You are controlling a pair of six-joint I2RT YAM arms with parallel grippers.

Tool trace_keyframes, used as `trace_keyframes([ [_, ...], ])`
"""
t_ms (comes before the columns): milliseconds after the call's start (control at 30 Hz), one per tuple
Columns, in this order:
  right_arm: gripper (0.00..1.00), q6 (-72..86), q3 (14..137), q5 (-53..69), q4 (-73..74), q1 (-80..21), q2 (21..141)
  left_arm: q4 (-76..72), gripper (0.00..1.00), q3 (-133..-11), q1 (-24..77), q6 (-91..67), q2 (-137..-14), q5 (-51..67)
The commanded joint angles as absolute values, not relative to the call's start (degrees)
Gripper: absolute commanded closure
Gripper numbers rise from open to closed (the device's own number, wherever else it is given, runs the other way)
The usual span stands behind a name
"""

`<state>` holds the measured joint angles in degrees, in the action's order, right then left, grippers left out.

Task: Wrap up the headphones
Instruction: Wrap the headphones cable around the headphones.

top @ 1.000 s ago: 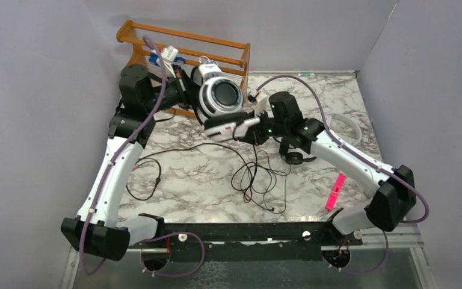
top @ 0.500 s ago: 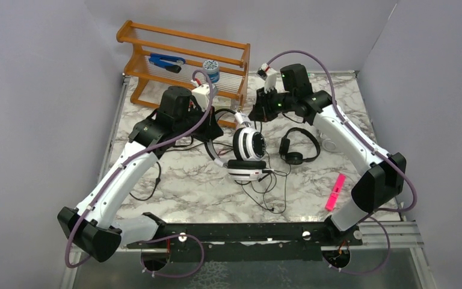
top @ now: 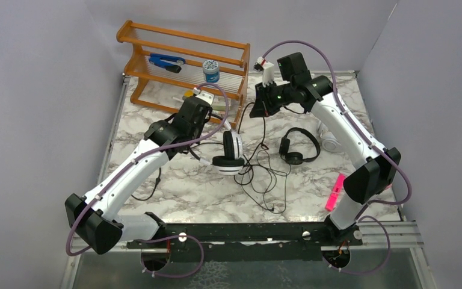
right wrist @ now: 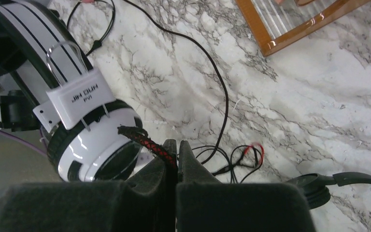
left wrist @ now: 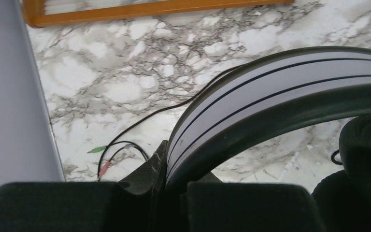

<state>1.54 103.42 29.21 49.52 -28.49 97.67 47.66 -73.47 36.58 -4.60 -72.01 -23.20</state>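
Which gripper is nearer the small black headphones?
Right. The right gripper, pinching a cord, is behind the black headphones; the left gripper is farther left, clamping the white headphones.

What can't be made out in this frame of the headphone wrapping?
- All-white headphones: top view, mostly hidden behind the right arm.
- Left gripper: top view, fingers hidden under its wrist; only the wrist view shows them clamping the headband.
- Braided cord in the right gripper: right wrist view, where it runs on is hidden by the fingers.

From above, one camera takes in the whole table; only the left wrist camera sits close over the white headphones.
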Motion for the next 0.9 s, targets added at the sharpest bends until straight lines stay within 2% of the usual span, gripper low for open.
trace_keyframes([
  [0, 1.00, 0.53, 104.45, 29.41, 53.48, -28.66, 97.81, 44.98, 1.00, -75.26, 37.09, -7.74, -68.79, -32.06],
  [333, 1.00, 3.05, 85.27, 34.98, 44.86, -28.65, 90.02, 32.36, 1.00, -76.52, 36.82, -23.81, -56.72, -28.83],
  [633, 0.98, 14.79, 66.71, 53.14, 17.95, -28.65, 83.77, 31.24, 1.00, -85.21, 36.83, -36.86, -58.62, -26.73],
  [733, 0.85, 15.20, 64.69, 54.15, 13.94, -28.65, 82.00, 30.76, 1.00, -86.91, 36.83, -39.37, -59.30, -26.51],
  [800, 0.68, 14.81, 62.51, 54.54, 9.97, -28.65, 79.41, 31.00, 1.00, -88.31, 36.83, -41.20, -59.94, -25.82],
  [867, 0.47, 15.37, 58.06, 55.80, 2.35, -28.66, 75.45, 31.42, 1.00, -89.46, 36.78, -43.33, -60.58, -24.62],
])
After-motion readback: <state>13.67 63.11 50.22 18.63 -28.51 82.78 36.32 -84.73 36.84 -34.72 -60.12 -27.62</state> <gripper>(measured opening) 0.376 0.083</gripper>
